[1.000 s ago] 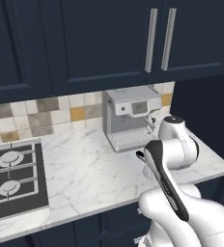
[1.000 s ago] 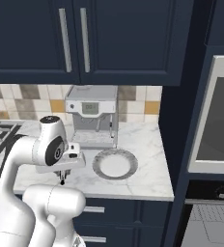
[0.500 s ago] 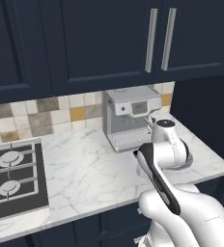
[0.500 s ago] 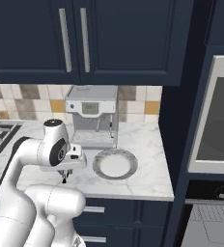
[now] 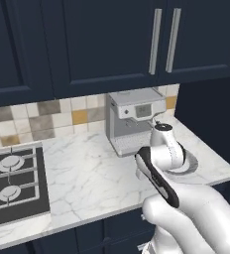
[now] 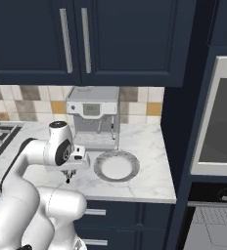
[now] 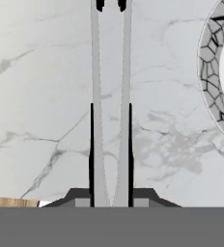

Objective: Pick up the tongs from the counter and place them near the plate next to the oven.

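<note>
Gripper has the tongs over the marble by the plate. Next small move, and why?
Probably lower straight down, then open. The gripper is shut on the slim silver-grey metal tongs, which hang over bare white marble counter, with the round pale grey crackle-rimmed plate just beside them. In the right base view the plate sits near the wall oven.

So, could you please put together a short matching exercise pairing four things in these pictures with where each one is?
Things:
1. tongs
2. plate
3. coffee machine
4. oven

Places:
A. against the tiled wall, behind the plate
B. built into the tall cabinetry at the right
C. clamped in the gripper, over the marble beside the plate
D. flat on the marble counter, in front of the coffee machine

Pairs: 1-C, 2-D, 3-A, 4-B
</note>
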Controlling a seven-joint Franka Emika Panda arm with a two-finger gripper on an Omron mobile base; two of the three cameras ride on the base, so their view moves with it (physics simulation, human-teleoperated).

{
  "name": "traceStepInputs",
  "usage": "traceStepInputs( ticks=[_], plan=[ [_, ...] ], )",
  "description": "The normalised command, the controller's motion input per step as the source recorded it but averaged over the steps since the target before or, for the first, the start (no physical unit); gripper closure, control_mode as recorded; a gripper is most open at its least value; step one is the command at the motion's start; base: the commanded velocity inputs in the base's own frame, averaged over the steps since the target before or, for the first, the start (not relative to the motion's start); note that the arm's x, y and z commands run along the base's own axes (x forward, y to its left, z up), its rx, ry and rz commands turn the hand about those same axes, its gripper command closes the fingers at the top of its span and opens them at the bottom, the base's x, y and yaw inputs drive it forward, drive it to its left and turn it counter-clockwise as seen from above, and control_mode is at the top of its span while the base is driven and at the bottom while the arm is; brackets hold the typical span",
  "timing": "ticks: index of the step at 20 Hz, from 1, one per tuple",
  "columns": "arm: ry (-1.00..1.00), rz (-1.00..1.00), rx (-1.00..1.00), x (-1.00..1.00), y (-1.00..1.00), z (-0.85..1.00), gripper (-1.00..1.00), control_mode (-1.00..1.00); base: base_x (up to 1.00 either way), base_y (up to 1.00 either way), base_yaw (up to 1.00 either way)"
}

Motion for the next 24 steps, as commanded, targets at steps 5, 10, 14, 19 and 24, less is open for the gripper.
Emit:
traceStepInputs(
  ticks=[5, 10, 14, 19, 24],
  plan=[
    [0.0, 0.0, 0.0, 0.13, 0.0, -0.29, 1.0, -1.0, 0.0, 0.0, 0.0],
    [0.0, 0.0, 0.0, 0.05, 0.0, -0.38, 1.0, -1.0, 0.0, 0.0, 0.0],
    [0.0, 0.0, 0.0, 0.0, 0.0, -0.3, 1.0, -1.0, 0.0, 0.0, 0.0],
    [0.0, 0.0, 0.0, 0.0, 0.0, -0.3, 1.0, -1.0, 0.0, 0.0, 0.0],
    [0.0, 0.0, 0.0, 0.0, 0.0, -0.29, 1.0, -1.0, 0.0, 0.0, 0.0]
  ],
)
